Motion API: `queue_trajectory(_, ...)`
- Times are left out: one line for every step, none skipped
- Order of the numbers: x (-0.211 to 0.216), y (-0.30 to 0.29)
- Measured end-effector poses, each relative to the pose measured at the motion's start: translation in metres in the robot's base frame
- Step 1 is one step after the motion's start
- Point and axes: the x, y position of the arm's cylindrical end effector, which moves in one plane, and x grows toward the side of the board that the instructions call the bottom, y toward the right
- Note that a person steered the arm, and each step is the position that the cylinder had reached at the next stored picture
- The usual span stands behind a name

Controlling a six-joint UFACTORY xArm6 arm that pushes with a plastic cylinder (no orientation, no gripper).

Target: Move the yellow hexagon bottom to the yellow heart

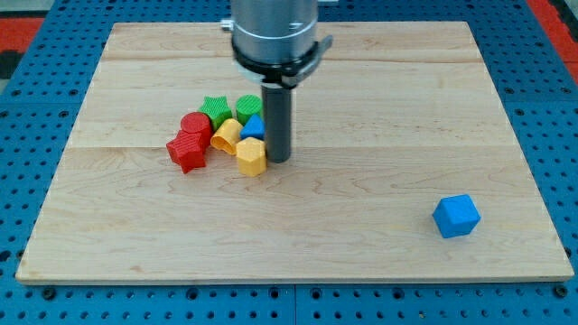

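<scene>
The yellow hexagon point(251, 156) lies at the lower right of a cluster of blocks left of the board's centre. The yellow heart point(226, 134) sits just up and left of it, touching or nearly touching. My tip point(277, 160) is right against the hexagon's right side, at about its height. A blue block point(255, 127), partly hidden by the rod, lies just above the hexagon.
A red star point(187, 151) and a red round block point(195, 125) lie at the cluster's left. A green star point(214, 109) and a green block point(248, 107) lie at its top. A blue cube point(456, 216) stands alone at the lower right of the wooden board point(406, 108).
</scene>
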Motion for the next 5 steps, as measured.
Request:
queue_trajectory(0.007,-0.019)
queue_trajectory(0.022,0.009)
queue_trajectory(0.051,-0.001)
queue_trajectory(0.051,-0.048)
queue_trajectory(0.042,-0.064)
